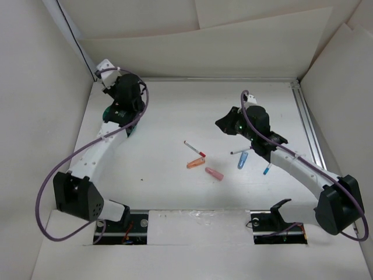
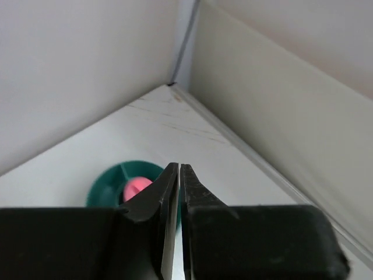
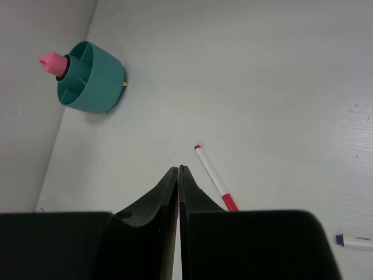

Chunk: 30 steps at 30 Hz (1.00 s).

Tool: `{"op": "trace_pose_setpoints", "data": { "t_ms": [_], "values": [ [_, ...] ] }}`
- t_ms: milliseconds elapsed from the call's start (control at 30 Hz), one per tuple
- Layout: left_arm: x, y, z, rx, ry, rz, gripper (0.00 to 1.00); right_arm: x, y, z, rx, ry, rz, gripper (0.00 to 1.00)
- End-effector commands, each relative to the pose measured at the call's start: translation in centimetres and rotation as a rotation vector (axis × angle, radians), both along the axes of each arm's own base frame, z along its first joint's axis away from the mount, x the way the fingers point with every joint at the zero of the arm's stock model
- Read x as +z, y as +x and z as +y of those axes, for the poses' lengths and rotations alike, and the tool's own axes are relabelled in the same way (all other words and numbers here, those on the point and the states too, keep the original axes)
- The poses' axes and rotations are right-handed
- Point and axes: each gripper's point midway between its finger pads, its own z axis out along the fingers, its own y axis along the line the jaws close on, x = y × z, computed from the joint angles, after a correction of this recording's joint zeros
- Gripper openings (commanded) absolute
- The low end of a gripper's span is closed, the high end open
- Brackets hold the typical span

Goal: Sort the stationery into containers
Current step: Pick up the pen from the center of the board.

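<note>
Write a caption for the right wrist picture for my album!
Shut jaws near a white pen; beyond, a teal cup holds a pink piece.

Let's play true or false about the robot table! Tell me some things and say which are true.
1. A pink piece sticks out of the teal cup. True.
2. Both pincers are wide open. False: the left pincer and the right pincer are shut, with nothing in them.
3. The white pen with red cap lies on the table. True.
4. The orange piece is inside the cup. False: it lies on the table.
</note>
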Motion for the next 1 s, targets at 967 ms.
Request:
{"op": "trace_pose_setpoints", "data": {
  "t_ms": [967],
  "values": [
    [-21.4,-9.6,-31.8,-0.872,-0.474,0.553,0.35,3.2,2.5,-7.6,-0.341,-0.025,-0.054,0.29]
  ]
}}
